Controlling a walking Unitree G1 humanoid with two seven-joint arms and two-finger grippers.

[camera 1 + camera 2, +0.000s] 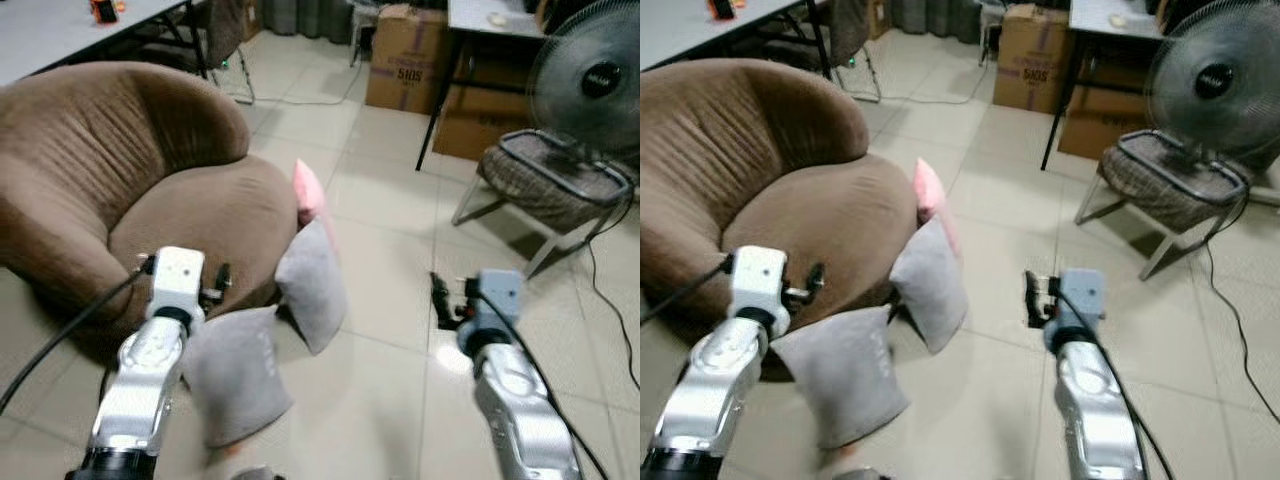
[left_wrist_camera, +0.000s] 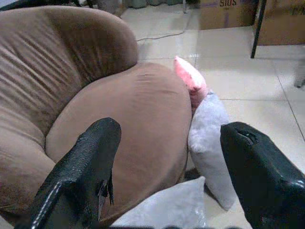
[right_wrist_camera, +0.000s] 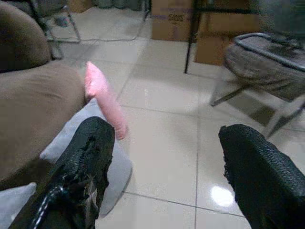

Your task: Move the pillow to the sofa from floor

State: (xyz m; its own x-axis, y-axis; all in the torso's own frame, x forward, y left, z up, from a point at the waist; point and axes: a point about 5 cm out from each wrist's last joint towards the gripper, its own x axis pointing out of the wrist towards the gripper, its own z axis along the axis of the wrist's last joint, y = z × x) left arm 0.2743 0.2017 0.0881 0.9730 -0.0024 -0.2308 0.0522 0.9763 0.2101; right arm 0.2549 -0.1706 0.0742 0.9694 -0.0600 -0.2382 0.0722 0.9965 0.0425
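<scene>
Three pillows point(image 1: 312, 283) are leaned against the brown sofa point(image 1: 120, 190) on the floor point(image 1: 390, 340). Left tool point(image 2: 167, 176) and right tool point(image 3: 167, 176) — both held wide open, nothing gripped.

I see brown sofa point(image 1: 150, 190) filling left of frame. Three pillows on floor against its front: pink pillow point(image 1: 308, 190) at centre, grey pillow point(image 1: 312, 285) below it upright, second grey pillow point(image 1: 238, 372) lower centre, possibly leaning.

fan point(image 1: 590, 85), cardboard boxes point(image 1: 408, 58); wire-frame chair point(image 1: 548, 185)
</scene>
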